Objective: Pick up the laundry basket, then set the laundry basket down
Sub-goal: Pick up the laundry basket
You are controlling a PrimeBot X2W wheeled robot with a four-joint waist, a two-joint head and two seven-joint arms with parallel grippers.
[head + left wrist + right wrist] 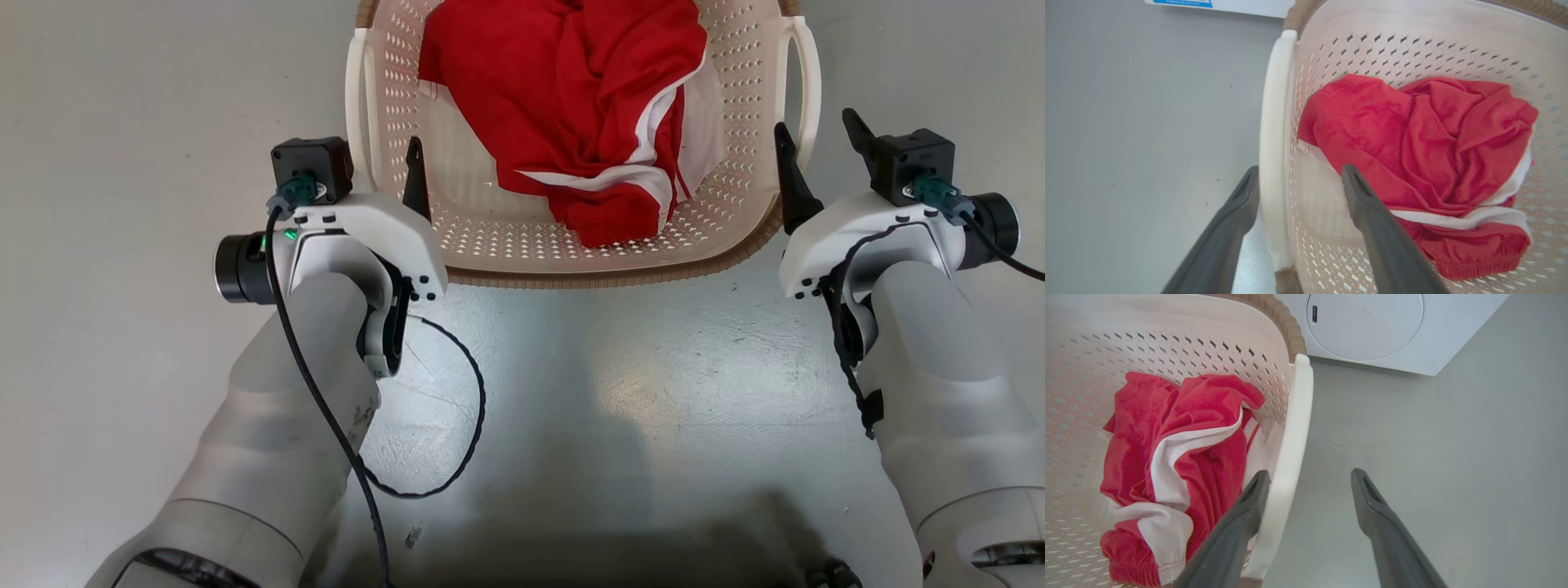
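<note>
Evenly, both arms reach forward: left gripper (1300,173) and right gripper (816,126) each gape wide, straddling a loop handle (1274,143) of the laundry basket (735,106) (red garment (563,90) inside) on the floor (620,367), clamping nothing.

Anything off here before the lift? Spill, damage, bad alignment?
Nothing stands out. The laundry basket looks intact, red garment bunched inside. Left gripper is open astride the left handle, right gripper open astride the right handle.
</note>
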